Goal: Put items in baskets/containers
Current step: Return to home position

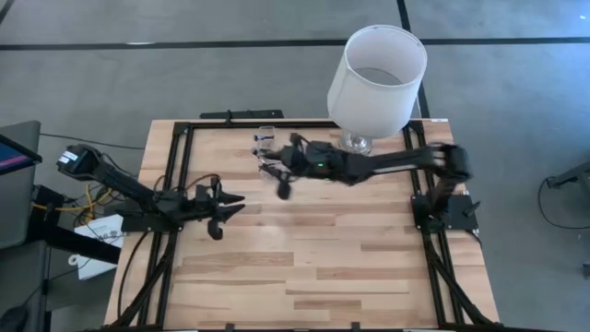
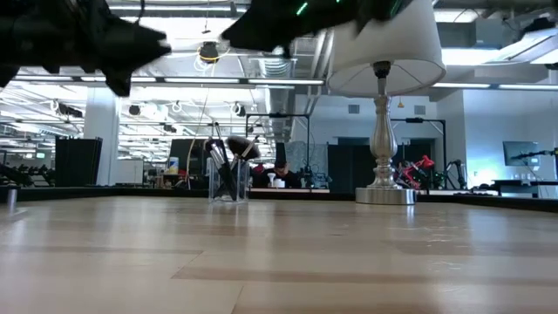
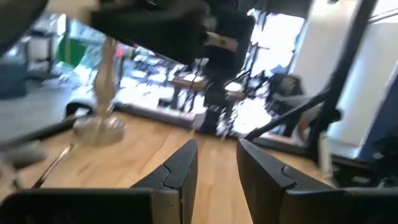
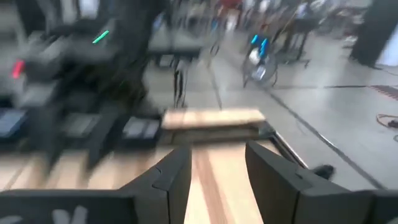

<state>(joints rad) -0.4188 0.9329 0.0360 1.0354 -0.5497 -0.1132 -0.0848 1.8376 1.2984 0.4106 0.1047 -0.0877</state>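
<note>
Standing near the right tool, the clear cup holds brushes.

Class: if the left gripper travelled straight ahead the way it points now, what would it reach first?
Most likely the right arm. The left gripper, open, points across the table, and the right arm lies roughly in that line. The right arm seems higher, but depth is unclear.

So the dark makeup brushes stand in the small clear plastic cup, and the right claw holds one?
No: the right claw is open and empty, as the right wrist view shows. The dark makeup brushes do stand in the small clear plastic cup.
</note>
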